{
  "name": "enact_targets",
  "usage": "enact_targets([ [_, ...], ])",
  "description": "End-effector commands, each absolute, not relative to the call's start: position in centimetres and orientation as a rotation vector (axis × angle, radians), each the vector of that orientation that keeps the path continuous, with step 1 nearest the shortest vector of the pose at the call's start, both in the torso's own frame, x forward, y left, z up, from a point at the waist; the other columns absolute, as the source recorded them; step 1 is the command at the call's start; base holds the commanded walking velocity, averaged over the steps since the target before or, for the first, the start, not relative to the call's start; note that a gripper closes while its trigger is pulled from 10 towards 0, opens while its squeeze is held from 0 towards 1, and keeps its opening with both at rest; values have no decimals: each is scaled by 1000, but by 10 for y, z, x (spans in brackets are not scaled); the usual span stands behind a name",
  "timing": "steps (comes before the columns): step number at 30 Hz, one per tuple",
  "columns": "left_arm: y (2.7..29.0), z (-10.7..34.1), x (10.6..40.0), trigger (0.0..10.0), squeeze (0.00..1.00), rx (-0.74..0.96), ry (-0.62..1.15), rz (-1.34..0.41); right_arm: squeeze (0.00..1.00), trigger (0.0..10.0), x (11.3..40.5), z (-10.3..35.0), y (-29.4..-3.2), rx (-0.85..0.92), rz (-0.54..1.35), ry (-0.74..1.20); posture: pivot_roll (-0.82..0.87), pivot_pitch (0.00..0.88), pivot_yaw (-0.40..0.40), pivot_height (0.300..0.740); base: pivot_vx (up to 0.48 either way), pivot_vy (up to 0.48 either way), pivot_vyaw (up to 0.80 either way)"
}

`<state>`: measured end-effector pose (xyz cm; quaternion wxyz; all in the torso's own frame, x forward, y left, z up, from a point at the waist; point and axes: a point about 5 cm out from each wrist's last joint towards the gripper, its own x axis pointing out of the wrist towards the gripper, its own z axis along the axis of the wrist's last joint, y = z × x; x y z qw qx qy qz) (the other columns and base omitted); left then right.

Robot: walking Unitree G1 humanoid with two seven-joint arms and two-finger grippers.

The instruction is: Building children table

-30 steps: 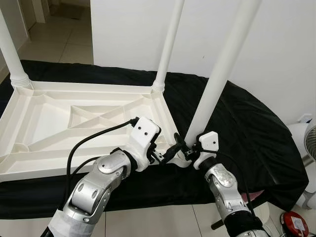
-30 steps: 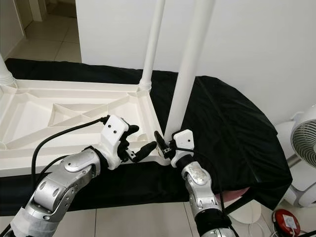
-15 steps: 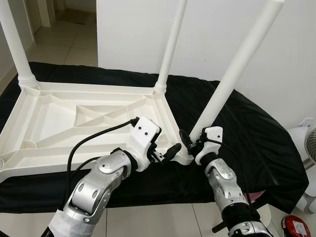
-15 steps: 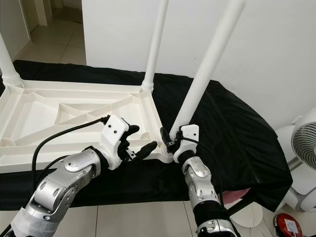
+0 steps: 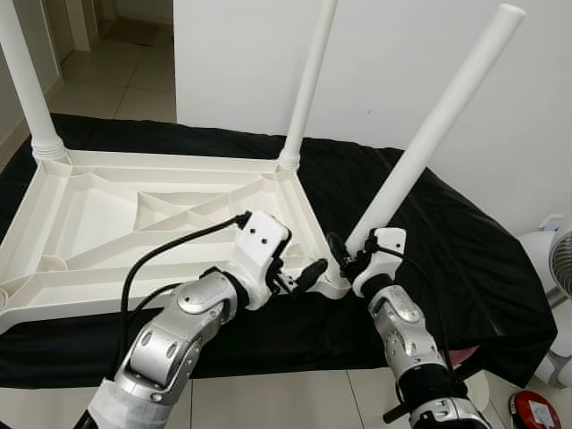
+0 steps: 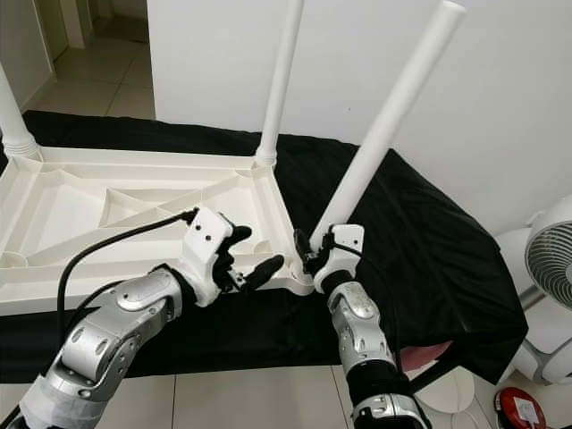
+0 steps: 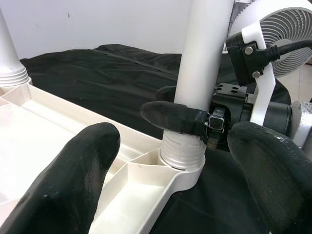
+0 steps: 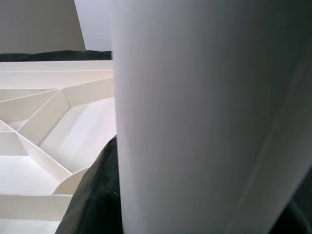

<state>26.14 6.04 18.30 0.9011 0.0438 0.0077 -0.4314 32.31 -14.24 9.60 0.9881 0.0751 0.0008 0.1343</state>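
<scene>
At tabletop's [image 5: 134,214] near corner, right end effector [image 5: 347,262] clamping leg [image 5: 429,134] tilted up-right.

The upturned tabletop [image 5: 134,223] lies on a cloth [image 5: 465,241] across the middle left of the frame. Two legs [image 5: 307,85] stand at its far corners, upper left and upper centre. At the near right corner a third leg [image 5: 438,125] leans toward the upper right. My right gripper [image 5: 344,259] sits at its base, my left gripper [image 5: 299,279] just left of it. A fan [image 6: 554,295] stands at the right edge.
</scene>
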Motion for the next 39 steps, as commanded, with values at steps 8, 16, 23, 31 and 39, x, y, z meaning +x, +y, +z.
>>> enact_targets([
  [8, 56, 190, 262, 10000, 0, 90, -4, -916, 0, 10000, 321, 65, -162, 127, 246, 288, 30, 0, -122, 740, 0, 0, 0],
  [16, 56, 194, 266, 10000, 0, 96, -25, -905, 0, 10000, 317, 88, -147, 74, 366, 104, 34, 0, -123, 740, 0, 0, 0],
  [23, 52, 199, 269, 10000, 392, 80, -45, -921, 0, 10000, 318, 109, -142, 68, 412, -1, 32, 0, -119, 740, 0, 0, 0],
  [31, 44, 215, 277, 10000, 1000, 5, -81, -979, 0, 10000, 322, 142, -143, 123, 499, -105, 27, 0, -118, 740, 0, 0, 0],
  [39, 34, 242, 286, 10000, 0, -36, -155, -1000, 0, 10000, 318, 148, -137, 31, 628, -129, 23, 0, -116, 740, 0, 0, 0],
])
